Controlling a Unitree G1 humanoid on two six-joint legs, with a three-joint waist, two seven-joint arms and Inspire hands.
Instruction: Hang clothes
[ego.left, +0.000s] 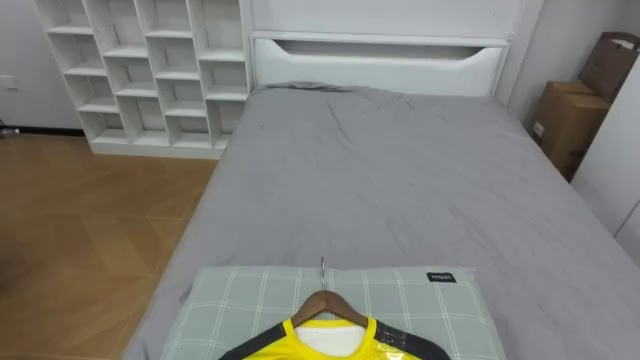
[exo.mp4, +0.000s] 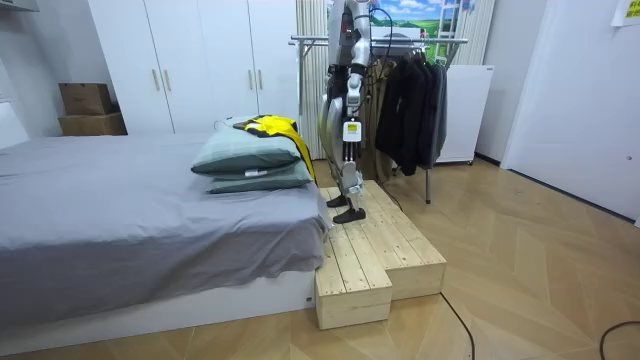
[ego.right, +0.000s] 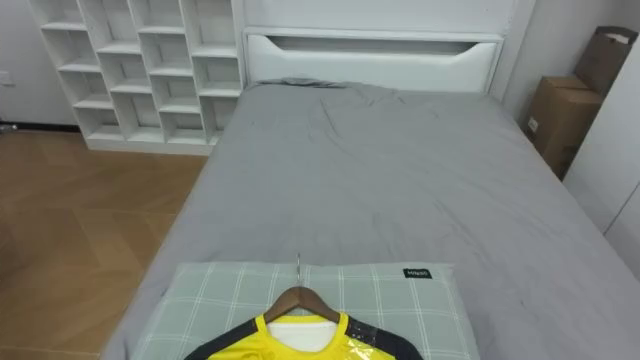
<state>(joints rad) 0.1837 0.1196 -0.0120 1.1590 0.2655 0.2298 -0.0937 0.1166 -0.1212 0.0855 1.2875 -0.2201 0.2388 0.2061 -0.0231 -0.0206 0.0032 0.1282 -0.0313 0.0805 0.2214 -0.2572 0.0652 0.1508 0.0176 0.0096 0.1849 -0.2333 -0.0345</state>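
One yellow shirt (ego.left: 335, 346) with dark shoulder panels lies on one wooden hanger (ego.left: 327, 302), the metal hook pointing toward the headboard. It rests on the upper of two stacked pillows (exo.mp4: 250, 152), a pale green checked one, at the foot of the grey bed (ego.left: 400, 180). One white cubby shelf (ego.left: 150, 70) stands to the bed's left, and two cardboard boxes (ego.left: 566, 120) stand to its right. In the room view the robot stands upright on one stepped wooden platform (exo.mp4: 380, 250) at the bed's foot, facing the bed. One clothes rack (exo.mp4: 410, 40) hung with several dark garments stands just behind it. Its left hand (exo.mp4: 348, 128) hangs low at its side, clear of the shirt; whether its fingers are curled or straight cannot be told.
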